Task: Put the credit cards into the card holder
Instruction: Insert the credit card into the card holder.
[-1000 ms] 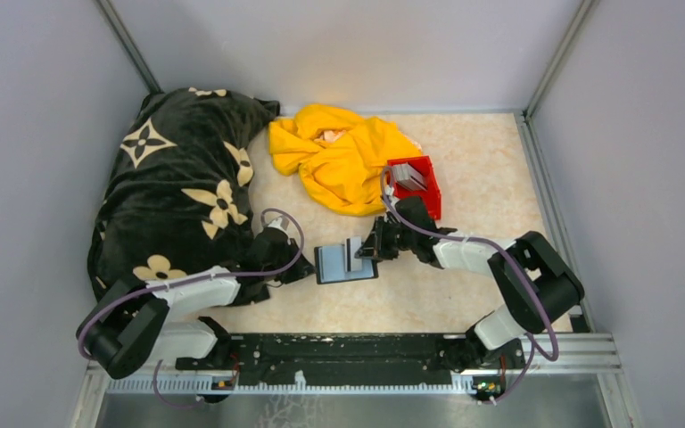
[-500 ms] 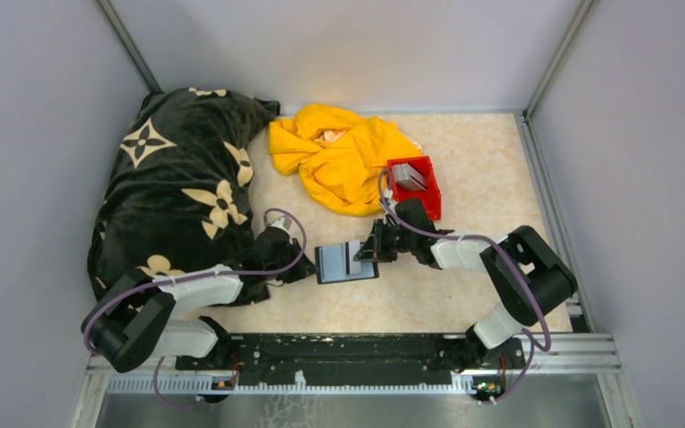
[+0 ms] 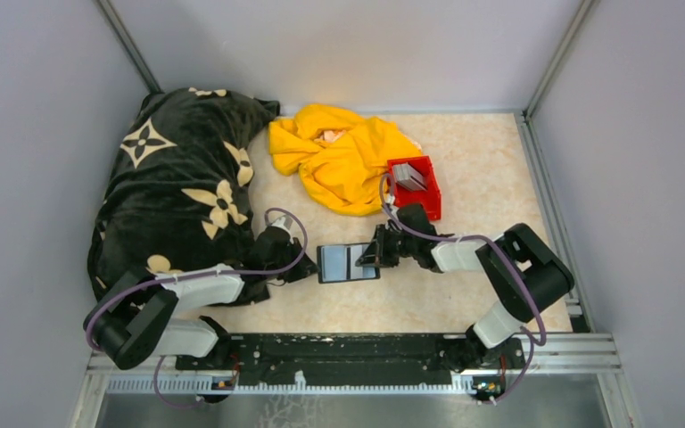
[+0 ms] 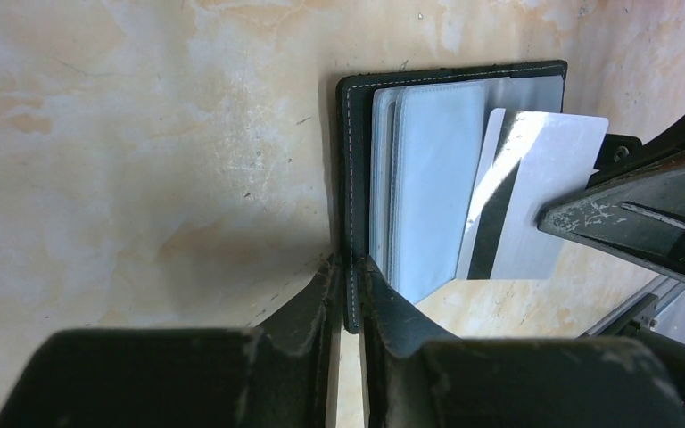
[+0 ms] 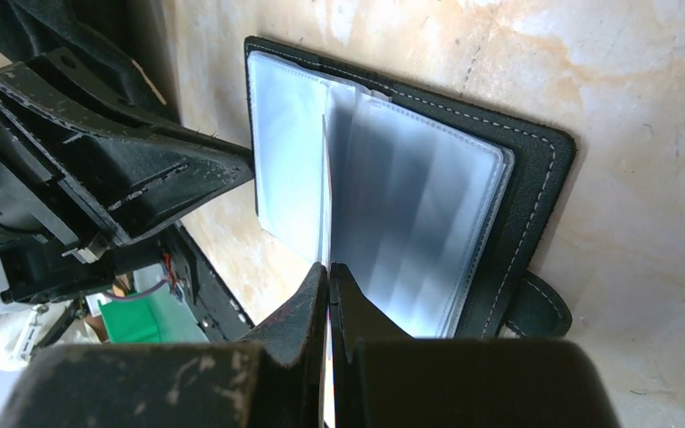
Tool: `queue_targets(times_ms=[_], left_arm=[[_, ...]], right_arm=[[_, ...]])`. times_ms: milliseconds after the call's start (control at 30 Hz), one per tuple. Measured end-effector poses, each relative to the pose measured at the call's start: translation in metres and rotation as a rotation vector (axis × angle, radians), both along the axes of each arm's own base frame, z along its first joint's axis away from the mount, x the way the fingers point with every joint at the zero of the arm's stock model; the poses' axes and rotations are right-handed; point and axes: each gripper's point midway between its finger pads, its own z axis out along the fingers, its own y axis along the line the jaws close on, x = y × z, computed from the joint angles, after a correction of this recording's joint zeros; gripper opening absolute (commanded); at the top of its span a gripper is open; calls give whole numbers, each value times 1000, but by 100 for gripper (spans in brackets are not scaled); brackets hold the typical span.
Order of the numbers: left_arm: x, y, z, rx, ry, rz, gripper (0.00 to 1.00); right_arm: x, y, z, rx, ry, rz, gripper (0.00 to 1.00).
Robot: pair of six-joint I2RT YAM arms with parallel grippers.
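Observation:
The card holder [image 3: 346,263] lies open on the table, a black wallet with clear slotted sleeves [image 4: 428,178]. My left gripper [image 4: 350,267] is shut on its stitched black edge [image 4: 350,178], at the holder's left side [image 3: 310,267]. My right gripper [image 5: 328,267] is shut on one silver credit card [image 4: 544,178] with a black stripe. It holds the card edge-on [image 5: 325,178] among the sleeves of the holder [image 5: 428,205]. The right gripper [image 3: 367,259] sits at the holder's right side. More grey credit cards [image 3: 408,178] stand in the red bin.
The red bin [image 3: 425,192] stands just behind the right arm. A crumpled yellow cloth [image 3: 339,156] lies beside it, and a black flowered blanket [image 3: 178,178] fills the left side. Grey walls enclose the table on three sides.
The card held by the right gripper has come down a little but still stands tilted up out of the holder. The right arm shifted slightly left. The left gripper kept its hold.

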Motion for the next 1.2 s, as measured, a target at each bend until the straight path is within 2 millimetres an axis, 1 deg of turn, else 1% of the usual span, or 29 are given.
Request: queue_targets(times_ms=[300, 600, 833, 1200], left_arm=[[0, 0, 0, 0, 0, 1, 17], [2, -1, -1, -4, -4, 0, 17], [4, -3, -1, -9, -10, -1, 16], [5, -5, -1, -17, -13, -4, 16]], right_arm=[[7, -7, 4, -5, -13, -27, 0], [8, -7, 4, -3, -17, -24, 0], [4, -8, -4, -4, -3, -21, 0], [3, -8, -11, 17, 12, -29, 0]])
